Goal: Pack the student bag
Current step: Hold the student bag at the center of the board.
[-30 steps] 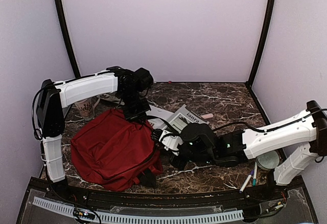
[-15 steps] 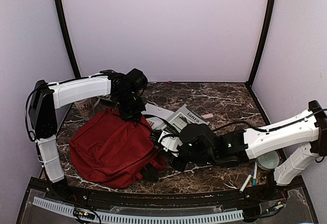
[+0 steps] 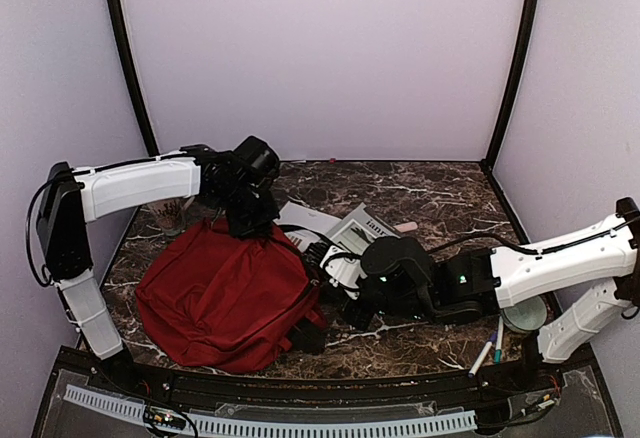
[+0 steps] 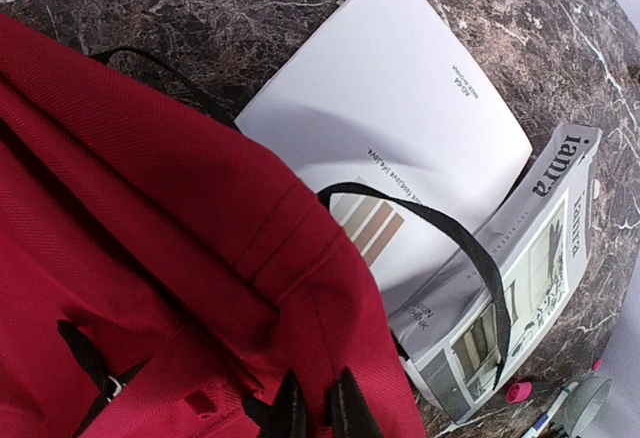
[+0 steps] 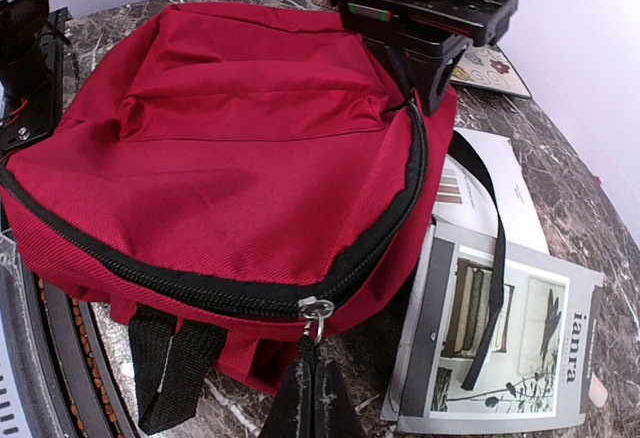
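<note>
The dark-red student bag (image 3: 225, 293) lies on the marble table, zipper closed (image 5: 200, 158). My left gripper (image 3: 248, 226) is shut on a fold of red fabric at the bag's top edge (image 4: 318, 410), beside its black carry loop (image 4: 470, 248). My right gripper (image 5: 318, 398) is shut on the zipper pull (image 5: 318, 343) that hangs from the metal slider (image 5: 315, 308) at the bag's side; it also shows in the top view (image 3: 335, 288). A magazine (image 5: 510, 328) and a white booklet (image 4: 400, 128) lie partly under the bag's loop.
A patterned mug (image 3: 168, 213) stands behind the bag at the left. A pink eraser (image 3: 405, 227) lies right of the magazine. Pens (image 3: 490, 346) and a round lid (image 3: 525, 313) lie at the front right, under the right arm.
My left gripper has pulled the bag's top edge slightly back and left, and the bag has barely shifted with it. My right gripper stays on the zipper pull, drawn slightly right.
</note>
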Controlling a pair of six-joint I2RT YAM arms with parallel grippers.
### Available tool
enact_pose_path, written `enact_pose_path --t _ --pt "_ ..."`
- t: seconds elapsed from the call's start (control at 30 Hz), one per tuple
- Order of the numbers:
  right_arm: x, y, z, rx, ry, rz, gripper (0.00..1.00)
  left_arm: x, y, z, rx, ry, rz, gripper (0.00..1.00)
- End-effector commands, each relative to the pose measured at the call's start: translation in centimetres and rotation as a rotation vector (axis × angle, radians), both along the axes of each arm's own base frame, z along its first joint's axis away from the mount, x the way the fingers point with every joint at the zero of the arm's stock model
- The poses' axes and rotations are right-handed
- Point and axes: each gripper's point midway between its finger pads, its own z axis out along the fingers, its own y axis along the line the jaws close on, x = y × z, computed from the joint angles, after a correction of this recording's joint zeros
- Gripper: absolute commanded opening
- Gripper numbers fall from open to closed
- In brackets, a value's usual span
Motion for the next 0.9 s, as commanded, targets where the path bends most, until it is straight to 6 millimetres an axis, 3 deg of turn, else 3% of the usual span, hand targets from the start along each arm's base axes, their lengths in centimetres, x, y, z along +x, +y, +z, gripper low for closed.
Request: enact_pose_path --t 0.0,0.13,0.23,0.4,0.63,0.87 --pt "0.2 -0.8 1.0 0.038 -0.003 -0.070 0.00 -0.2 0.1 2.9 -0.027 -0.111 -0.023 0.17" --pt "0.4 -0.9 0.9 0.053 0.013 -0.094 0.00 -1.7 0.6 3.2 -0.016 -0.085 -0.017 0.40" --pt "0.6 -0.9 0.9 0.061 0.015 -0.110 0.00 -2.9 0.3 4.1 -0.034 -0.091 -0.027 0.49" --pt "0.7 -1.1 1.1 0.080 0.005 -0.118 0.00 -5.0 -0.9 5.2 -0.076 -0.078 -0.055 0.52" --pt "1.0 -1.3 1.7 0.109 -0.020 -0.130 0.00 -7.1 -6.0 5.7 -0.167 -0.069 -0.235 0.52" --pt "1.0 -1.0 1.6 0.104 -0.027 -0.123 0.00 -8.6 -9.9 3.9 -0.134 -0.019 -0.391 0.51"
